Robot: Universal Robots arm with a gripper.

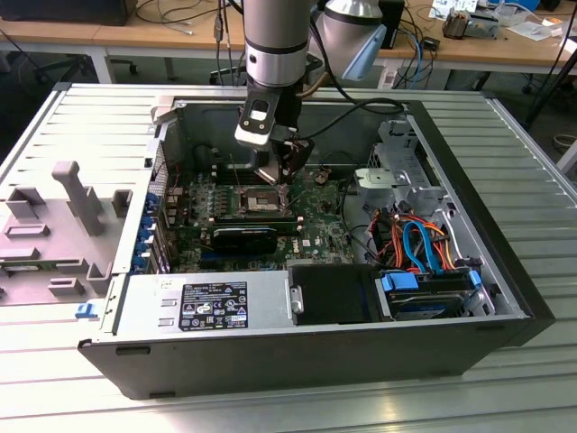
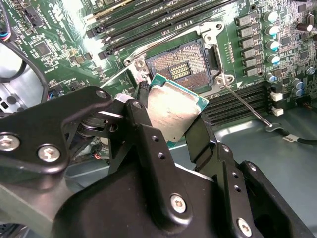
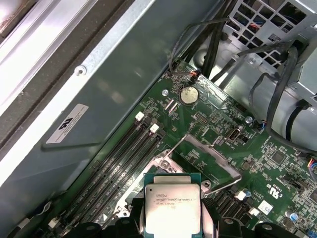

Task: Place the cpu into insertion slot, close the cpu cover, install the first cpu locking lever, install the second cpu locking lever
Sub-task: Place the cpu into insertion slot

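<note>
**Nearly home: chip poised over open socket**

The claw [image 2: 171,115], closed on the edges of the cpu [image 2: 176,104], holds it just above the insertion slot [image 1: 256,199], at the claw's 7 o'clock in the exterior view. A skewed descent could bend socket pins. The computer case [image 1: 315,352] lies on a ribbed tabletop [image 1: 505,126], with cluttered desks [image 1: 162,32] at 12 o'clock.

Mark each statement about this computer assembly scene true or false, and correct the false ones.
1. The gripper holds the cpu between its fingers. True.
2. The cpu sits in the insertion slot. False: the slot is empty; the cpu is in the gripper.
3. The cpu cover is shut over the slot. False: the slot's contacts lie uncovered.
4. The computer case is open, with its green board exposed. True.
</note>
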